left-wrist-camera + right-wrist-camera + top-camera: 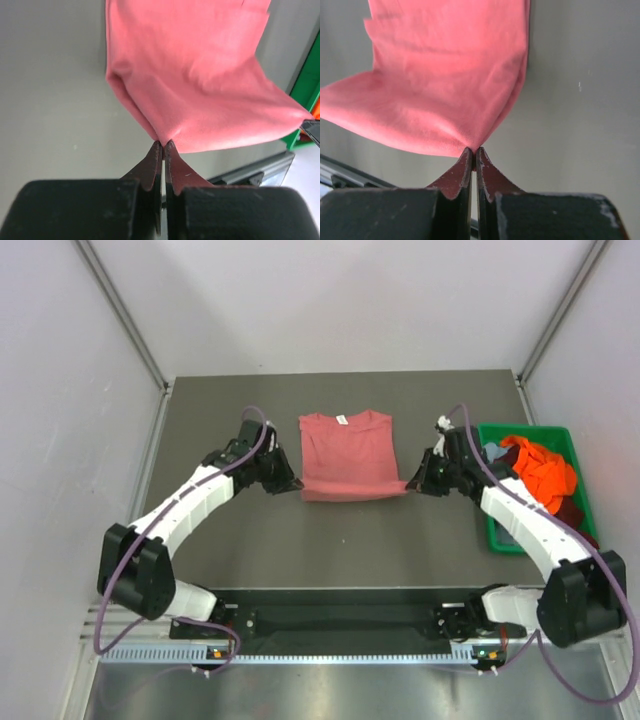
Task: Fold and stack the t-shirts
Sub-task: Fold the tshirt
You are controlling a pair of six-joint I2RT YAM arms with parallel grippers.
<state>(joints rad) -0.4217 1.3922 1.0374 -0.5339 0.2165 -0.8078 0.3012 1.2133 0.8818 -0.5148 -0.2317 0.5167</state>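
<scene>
Black mounting bar: nearest the lens in the top view, at 6 o'clock, carrying both arms.
Grey table top: flat surface beyond the bar.
Salmon-pink cotton short-sleeved t-shirt: at the centre of the table, with the collar at 12 o'clock and the hem at 6 o'clock. The sleeves are tucked in, so the outline is nearly rectangular, and the hem-to-collar line runs from 6 to 12 o'clock.
Left gripper: at the hem's 7 o'clock corner.
Right gripper: at the hem's 5 o'clock corner; the hem is drawn straight between the two.
Green plastic bin: at 3 o'clock of the spread shirt, apart from it. It holds a bright orange t-shirt and a dark maroon t-shirt.
Left wrist view: the left gripper has its jaws pressed together on a layered corner of pink cloth. The cloth fans away toward 12 and 2 o'clock, clear of the table at the pinch.
Right wrist view: the right gripper has its jaws likewise clamped on the opposite corner. The cloth fans toward 12 and 10 o'clock.
Coming move (judgement): the hem probably goes to the collar. The shirt body lies at 12 o'clock of both pincers, so travel follows the hem-to-collar line. Neither arm is nearer, since each holds one corner, and both should advance in step to keep the hem level.
</scene>
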